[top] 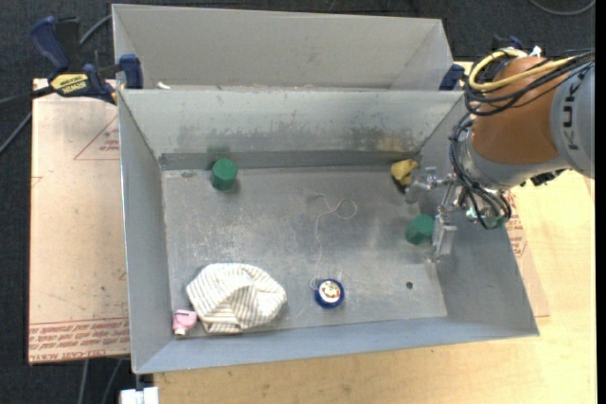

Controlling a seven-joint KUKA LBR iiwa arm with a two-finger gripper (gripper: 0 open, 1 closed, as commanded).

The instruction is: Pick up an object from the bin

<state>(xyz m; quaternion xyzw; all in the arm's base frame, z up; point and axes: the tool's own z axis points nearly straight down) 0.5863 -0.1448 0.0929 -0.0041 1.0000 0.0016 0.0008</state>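
My gripper (439,228) is low over the right side of the bin, close to the right wall. A small dark green block (418,229) lies on the floor right beside it, on its left, and looks to be touching it. Whether the block is gripped I cannot tell. A small yellow thing (404,171) lies just behind, at the foot of the back wall.
A green cylinder (224,173) stands at the back left. A striped cloth (237,298) lies bunched at the front left with a small pink thing (183,323) at its left edge. A small blue and white round thing (329,292) sits front centre.
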